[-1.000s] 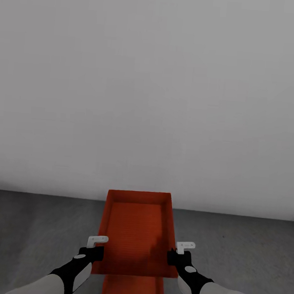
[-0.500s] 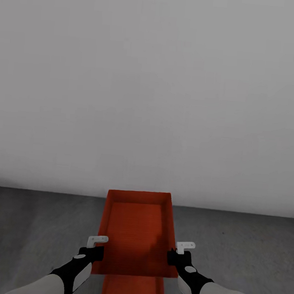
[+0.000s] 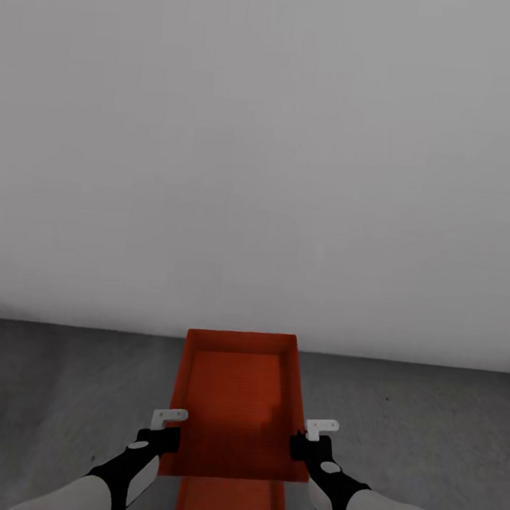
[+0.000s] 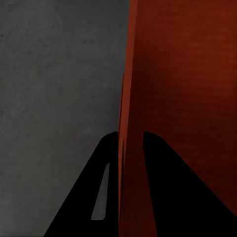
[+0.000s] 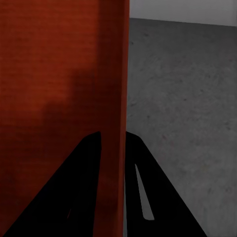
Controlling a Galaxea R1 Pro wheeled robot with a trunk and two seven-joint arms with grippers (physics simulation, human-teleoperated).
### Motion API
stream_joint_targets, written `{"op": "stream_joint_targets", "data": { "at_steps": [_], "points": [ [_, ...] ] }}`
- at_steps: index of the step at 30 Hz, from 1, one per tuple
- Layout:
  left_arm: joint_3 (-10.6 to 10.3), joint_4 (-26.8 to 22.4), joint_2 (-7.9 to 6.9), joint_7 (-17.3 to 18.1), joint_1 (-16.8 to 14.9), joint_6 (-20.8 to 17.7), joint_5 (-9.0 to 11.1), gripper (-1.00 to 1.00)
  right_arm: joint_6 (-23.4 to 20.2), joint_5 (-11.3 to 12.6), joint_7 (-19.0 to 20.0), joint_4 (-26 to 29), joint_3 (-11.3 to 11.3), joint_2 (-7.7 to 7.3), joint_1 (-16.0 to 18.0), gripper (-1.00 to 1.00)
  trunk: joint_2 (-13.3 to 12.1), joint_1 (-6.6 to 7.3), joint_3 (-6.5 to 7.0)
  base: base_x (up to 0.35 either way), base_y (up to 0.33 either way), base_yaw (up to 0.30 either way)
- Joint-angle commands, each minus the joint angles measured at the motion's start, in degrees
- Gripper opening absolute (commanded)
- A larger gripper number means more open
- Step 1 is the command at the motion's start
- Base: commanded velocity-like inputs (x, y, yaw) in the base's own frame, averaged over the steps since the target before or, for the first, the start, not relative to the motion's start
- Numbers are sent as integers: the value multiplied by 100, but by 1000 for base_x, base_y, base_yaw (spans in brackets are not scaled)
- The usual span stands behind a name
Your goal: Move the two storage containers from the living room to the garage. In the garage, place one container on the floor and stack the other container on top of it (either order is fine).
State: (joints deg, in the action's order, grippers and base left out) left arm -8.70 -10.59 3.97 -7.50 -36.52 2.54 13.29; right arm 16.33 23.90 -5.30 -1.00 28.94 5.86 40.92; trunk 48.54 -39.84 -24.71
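1. Head view: wall-floor seam sat higher than 1 s earlier, so the camera or base moved. Upper container (image 3: 236, 400) held over the lower container (image 3: 231, 505), above the floor (image 3: 57, 392).
2. Left wrist: left gripper (image 4: 131, 140) clamped on the side wall.
3. Right wrist: right gripper (image 5: 113, 140) likewise clamped. Judged: stack not yet set down.

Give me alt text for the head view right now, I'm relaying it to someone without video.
Both grippers, left and right, hold an orange-red storage container by its side walls, jaws clamped on each wall. Part of a second orange-red container shows directly below it, over a dark grey concrete floor before a plain white-grey wall.
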Motion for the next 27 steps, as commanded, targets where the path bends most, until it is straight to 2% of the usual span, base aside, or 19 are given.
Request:
{"op": "stream_joint_targets", "data": {
  "at_steps": [1,20,27],
  "points": [
    [44,-13,-28,-67,-4,353,-9,-100,11,4,3,-14,-358,3,4,-100,5,0,-16,0,0,0],
    [44,-12,-28,-70,-4,353,-3,-100,54,7,3,-14,-356,3,4,-100,5,0,-165,-2,0,0],
    [44,-11,-28,-76,-4,351,7,-100,63,5,3,-14,-355,3,4,-100,5,0,-168,-205,0,0]
  ]
}}
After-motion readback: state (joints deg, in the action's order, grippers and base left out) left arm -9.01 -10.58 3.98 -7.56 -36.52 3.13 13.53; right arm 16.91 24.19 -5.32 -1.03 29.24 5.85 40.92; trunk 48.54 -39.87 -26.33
